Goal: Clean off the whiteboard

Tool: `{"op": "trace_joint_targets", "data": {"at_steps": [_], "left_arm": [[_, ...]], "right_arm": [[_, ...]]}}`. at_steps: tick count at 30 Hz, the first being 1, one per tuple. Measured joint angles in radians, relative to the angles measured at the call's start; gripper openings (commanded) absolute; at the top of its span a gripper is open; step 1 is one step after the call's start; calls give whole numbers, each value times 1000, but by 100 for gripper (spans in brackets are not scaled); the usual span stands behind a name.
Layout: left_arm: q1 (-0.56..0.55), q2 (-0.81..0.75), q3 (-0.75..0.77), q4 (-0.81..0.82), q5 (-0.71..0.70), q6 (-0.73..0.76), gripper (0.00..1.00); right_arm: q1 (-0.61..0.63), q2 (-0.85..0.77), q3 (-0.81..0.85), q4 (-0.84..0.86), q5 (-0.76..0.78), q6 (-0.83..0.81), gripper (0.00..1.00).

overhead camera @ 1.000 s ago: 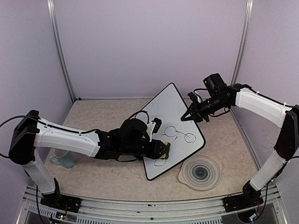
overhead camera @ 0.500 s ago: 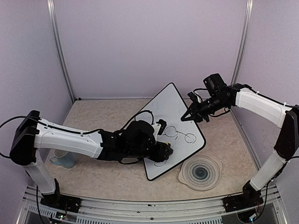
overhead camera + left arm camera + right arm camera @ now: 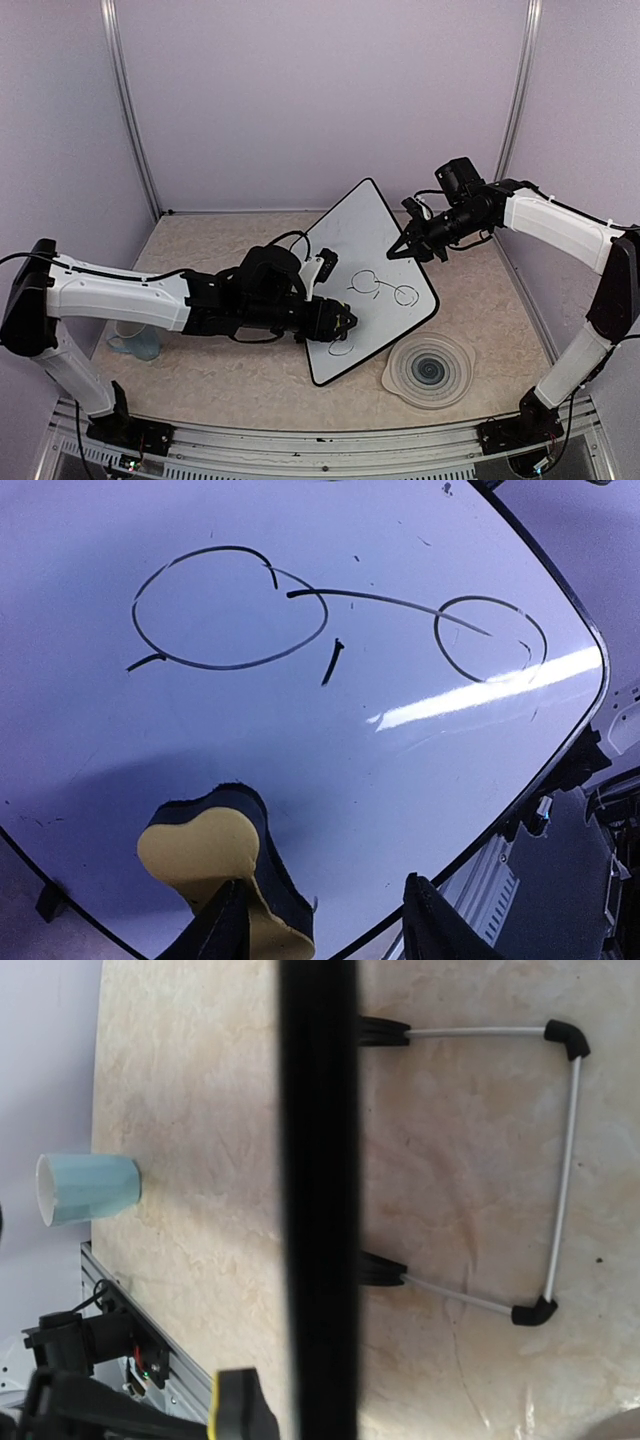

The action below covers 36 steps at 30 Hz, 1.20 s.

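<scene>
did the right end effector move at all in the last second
No. The right end effector sits at the same spot on the whiteboard, at its right edge, no nearer to or farther from the corner post behind it.

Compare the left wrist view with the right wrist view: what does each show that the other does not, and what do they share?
Only the left wrist view shows the face of the whiteboard with its black marker loops, and gives a clear look at the yellow eraser low against it. Only the right wrist view shows the wire stand behind the board, a light blue cup and the beige tabletop. Both show the board's thin black frame, curving round the face in one and edge-on as a dark bar in the other.
</scene>
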Motion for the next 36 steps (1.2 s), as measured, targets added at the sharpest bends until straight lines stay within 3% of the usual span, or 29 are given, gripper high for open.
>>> {"op": "trace_joint_targets", "data": {"at_steps": [5, 11, 16, 18, 22, 24, 32, 36], "left_arm": [[27, -7, -10, -8, 17, 0, 30], [15, 59, -11, 12, 63, -1, 27], [8, 91, -12, 37, 59, -23, 17], [10, 92, -19, 47, 56, -29, 23], [12, 79, -56, 112, 83, -35, 53], [13, 64, -76, 140, 113, -44, 57], [37, 31, -129, 154, 183, -59, 54], [56, 28, -137, 142, 204, -70, 44]], "right_arm": [[0, 1, 0, 0, 0, 0, 0], [0, 2, 0, 1, -1, 0, 0], [0, 2, 0, 2, -1, -17, 0], [0, 2, 0, 2, -1, -19, 0], [0, 2, 0, 2, -1, -20, 0], [0, 2, 0, 2, -2, -14, 0], [0, 2, 0, 5, -2, -5, 0], [0, 2, 0, 5, -2, -4, 0]]}}
